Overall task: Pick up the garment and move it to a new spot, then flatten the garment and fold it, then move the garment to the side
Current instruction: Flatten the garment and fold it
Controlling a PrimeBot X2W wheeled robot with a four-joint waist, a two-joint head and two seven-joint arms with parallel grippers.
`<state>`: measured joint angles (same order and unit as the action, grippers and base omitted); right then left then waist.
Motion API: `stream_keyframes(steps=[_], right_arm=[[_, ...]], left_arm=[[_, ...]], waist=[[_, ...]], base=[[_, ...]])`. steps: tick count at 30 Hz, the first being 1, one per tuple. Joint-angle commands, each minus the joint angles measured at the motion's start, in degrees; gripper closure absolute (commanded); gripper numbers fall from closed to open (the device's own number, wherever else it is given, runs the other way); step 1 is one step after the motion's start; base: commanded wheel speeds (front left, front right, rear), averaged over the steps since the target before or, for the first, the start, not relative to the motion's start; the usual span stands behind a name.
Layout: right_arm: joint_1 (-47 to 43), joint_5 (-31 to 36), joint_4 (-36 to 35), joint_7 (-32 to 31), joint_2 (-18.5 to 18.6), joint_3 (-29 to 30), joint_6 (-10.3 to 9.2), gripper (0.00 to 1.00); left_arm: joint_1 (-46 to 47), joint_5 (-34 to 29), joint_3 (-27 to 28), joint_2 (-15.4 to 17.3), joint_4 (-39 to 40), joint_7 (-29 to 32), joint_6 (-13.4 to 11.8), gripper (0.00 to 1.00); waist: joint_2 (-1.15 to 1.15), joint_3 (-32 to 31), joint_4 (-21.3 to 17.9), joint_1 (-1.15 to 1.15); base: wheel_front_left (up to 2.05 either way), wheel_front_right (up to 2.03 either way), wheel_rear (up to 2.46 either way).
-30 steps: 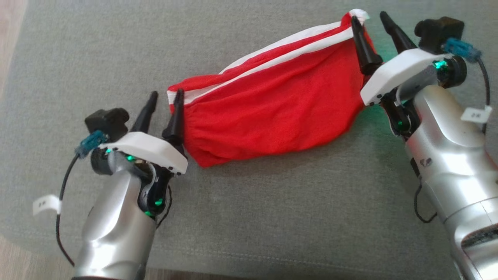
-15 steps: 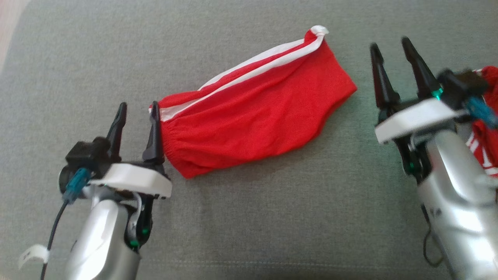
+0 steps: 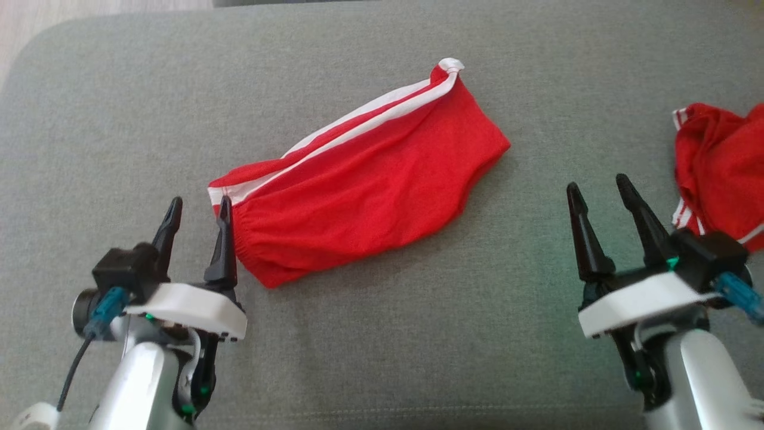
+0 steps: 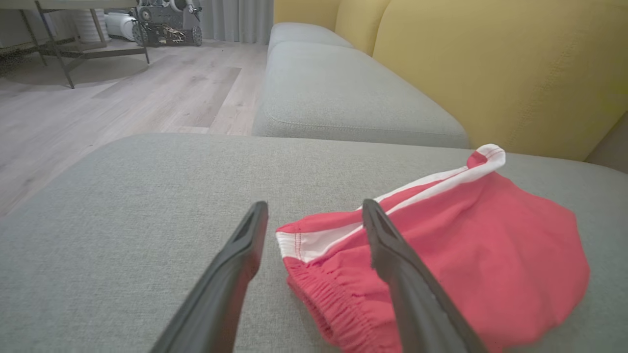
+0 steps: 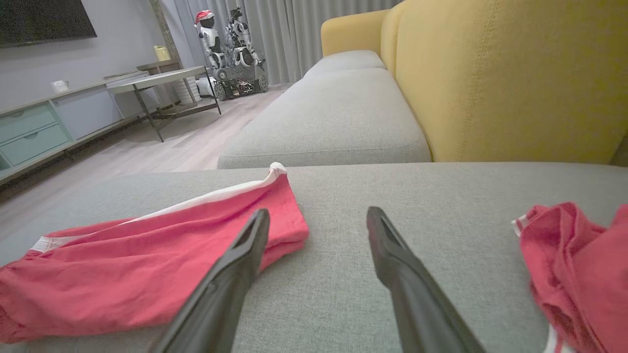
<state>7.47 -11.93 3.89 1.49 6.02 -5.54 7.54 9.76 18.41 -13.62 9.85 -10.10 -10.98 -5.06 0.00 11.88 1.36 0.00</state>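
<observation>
Nearest the camera, the left gripper [image 3: 200, 200] sits just off the elastic waistband end of the folded red shorts [image 3: 364, 191], fingers spread wide and pinching nothing. One finger is right beside the white-striped corner, though I can't say whether it touches. On the other side of the shorts, and well apart from their leg end, the right gripper [image 3: 597, 182] is splayed just as wide and just as empty. The shorts lie flat and slantwise on the grey seat cushion [image 3: 382, 334], doubled over, with the white side stripe running along the far edge and a little peak of hem standing up at the far corner. To my eye the fold is done, and the grippers have drawn back from the shorts, so the crumpled red garment at the right is next. That calls for only the right gripper to close, on the side of that garment, while the left stays open. Watch the right of the shorts: a second red garment [image 3: 716, 173] is crumpled there, so that side is partly taken. Beyond the shorts rises the yellow backrest [image 4: 490, 73], then a neighbouring cushion [image 4: 343, 93], a wooden floor [image 4: 147, 98], a metal-legged table [image 5: 167, 78] and a wheeled robot [image 5: 230, 44] by the curtains, none of them in the way.
</observation>
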Motion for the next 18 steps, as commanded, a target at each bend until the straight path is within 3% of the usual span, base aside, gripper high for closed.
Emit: stream_keyframes(steps=[1, 7, 18], right_arm=[[0.1, 0.7, -4.0, -0.9, -0.2, -0.7, -0.05, 0.0], [-2.7, 1.6, -9.1, -4.1, -1.1, -0.1, -0.05, 0.0], [-2.5, 1.9, -10.9, -5.8, -1.6, 0.1, -0.05, 0.0]], left_arm=[[0.7, 0.0, 2.3, 1.7, 2.4, 0.3, -0.4, 0.0], [-0.5, 0.0, 1.9, 2.0, 3.3, 1.1, -1.1, 0.0], [-0.3, 0.2, 1.7, 2.1, 4.0, 1.1, -2.0, 0.0]], waist=[[0.0, -0.3, -0.4, 0.0], [0.0, -0.5, -0.7, 0.0], [0.0, -0.1, -0.7, 0.0]], base=[[0.0, 0.0, 0.0], [0.0, 0.0, 0.0], [0.0, 0.0, 0.0]])
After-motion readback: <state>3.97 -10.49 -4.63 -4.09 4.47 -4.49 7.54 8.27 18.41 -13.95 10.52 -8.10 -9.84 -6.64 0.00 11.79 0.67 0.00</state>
